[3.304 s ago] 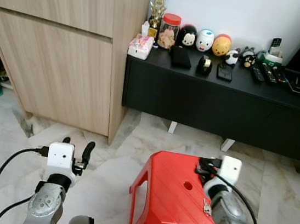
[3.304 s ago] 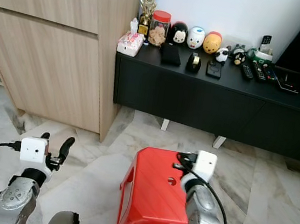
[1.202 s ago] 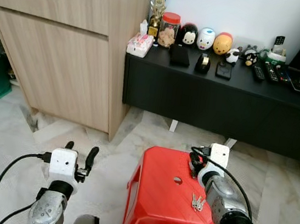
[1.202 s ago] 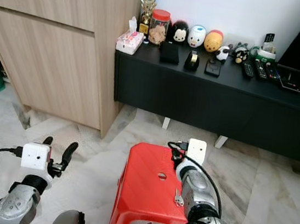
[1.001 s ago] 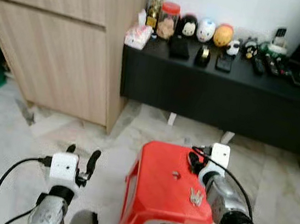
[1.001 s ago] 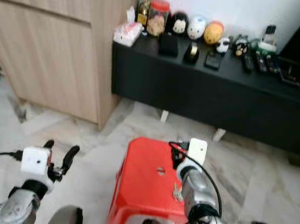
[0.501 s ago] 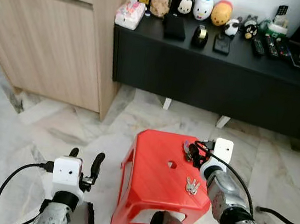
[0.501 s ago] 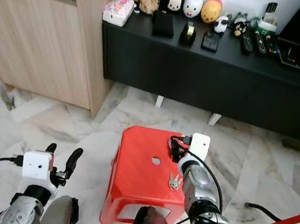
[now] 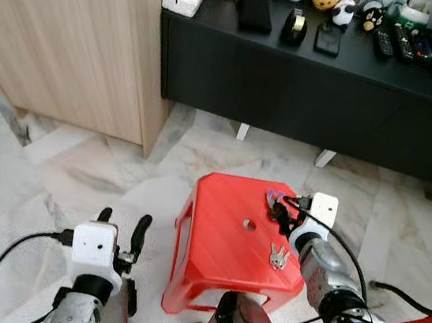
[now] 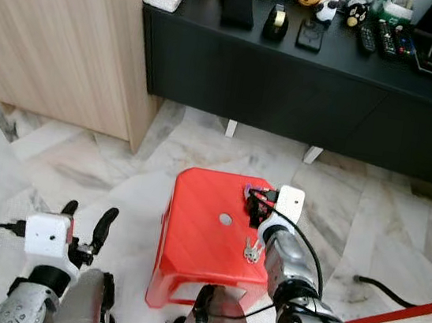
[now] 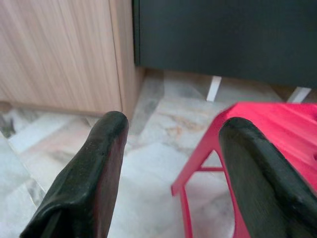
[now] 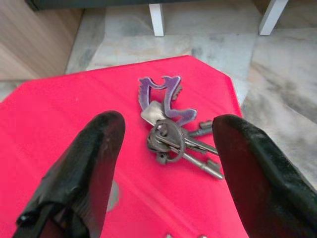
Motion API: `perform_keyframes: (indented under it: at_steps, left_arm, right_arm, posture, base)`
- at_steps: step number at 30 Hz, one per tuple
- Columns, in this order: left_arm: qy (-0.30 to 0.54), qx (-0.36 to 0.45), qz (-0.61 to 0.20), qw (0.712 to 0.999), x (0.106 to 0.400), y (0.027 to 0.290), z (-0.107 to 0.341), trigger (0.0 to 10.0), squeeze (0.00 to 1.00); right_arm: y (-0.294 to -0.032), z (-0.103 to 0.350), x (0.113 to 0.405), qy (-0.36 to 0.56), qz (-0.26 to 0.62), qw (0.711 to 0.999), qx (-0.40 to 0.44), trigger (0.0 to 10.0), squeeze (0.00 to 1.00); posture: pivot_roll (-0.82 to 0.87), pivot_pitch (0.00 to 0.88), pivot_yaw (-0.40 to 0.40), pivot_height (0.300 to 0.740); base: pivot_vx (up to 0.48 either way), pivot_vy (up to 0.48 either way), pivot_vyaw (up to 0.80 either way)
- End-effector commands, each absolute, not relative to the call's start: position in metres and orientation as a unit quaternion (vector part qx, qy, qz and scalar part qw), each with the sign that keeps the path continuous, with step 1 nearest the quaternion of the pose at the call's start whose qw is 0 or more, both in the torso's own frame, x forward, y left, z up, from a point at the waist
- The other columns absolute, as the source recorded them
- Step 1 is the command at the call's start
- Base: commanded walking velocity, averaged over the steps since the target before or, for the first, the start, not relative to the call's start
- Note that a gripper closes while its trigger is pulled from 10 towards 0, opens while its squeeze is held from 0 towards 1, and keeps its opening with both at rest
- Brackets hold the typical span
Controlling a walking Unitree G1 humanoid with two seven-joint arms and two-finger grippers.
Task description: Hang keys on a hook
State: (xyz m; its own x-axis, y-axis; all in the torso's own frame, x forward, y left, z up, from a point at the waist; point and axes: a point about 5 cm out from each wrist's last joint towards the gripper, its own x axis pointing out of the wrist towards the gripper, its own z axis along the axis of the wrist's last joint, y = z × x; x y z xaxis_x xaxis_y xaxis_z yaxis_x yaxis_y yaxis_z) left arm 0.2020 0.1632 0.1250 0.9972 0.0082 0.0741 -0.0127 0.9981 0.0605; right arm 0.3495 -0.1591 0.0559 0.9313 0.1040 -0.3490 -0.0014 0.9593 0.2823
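A red plastic stool stands on the marble floor in front of me. A bunch of keys with a purple fob lies at the stool's far right corner. My right gripper is open just above the stool top, one finger on each side of this bunch, not touching it. A second small bunch of keys lies nearer me on the stool, beside the right forearm. My left gripper is open and empty, held low over the floor to the left of the stool.
A long black console with toys, remotes and a tissue pack runs along the wall beyond the stool. A wooden cabinet stands to its left. A black cable and a red bar lie on the floor at the right.
The head view has risen and tipped down, so the stool is seen more from above. The right gripper stays at the stool's far right corner over the purple-fob keys. Both grippers remain open.
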Motion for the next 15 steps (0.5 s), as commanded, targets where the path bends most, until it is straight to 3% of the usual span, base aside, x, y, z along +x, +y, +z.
perform_keyframes:
  at_steps: [1, 15]
  left_arm:
    - [-0.042, 0.032, 0.009, 0.999, 0.199, 0.162, 0.133, 10.0, 0.0]
    - [-0.1, 0.031, 0.026, 0.994, 0.221, 0.166, 0.168, 10.0, 0.0]
  right_arm:
    - [-0.16, 0.057, 0.35, 0.173, 0.026, 0.972, 0.158, 10.0, 0.0]
    - [-0.156, 0.074, 0.355, 0.086, 0.037, 0.987, 0.131, 10.0, 0.0]
  posture:
    - [0.16, 0.328, -0.184, 0.613]
    - [0.18, 0.381, -0.203, 0.613]
  base:
    - [0.0, 0.0, 0.0]
    - [0.0, 0.0, 0.0]
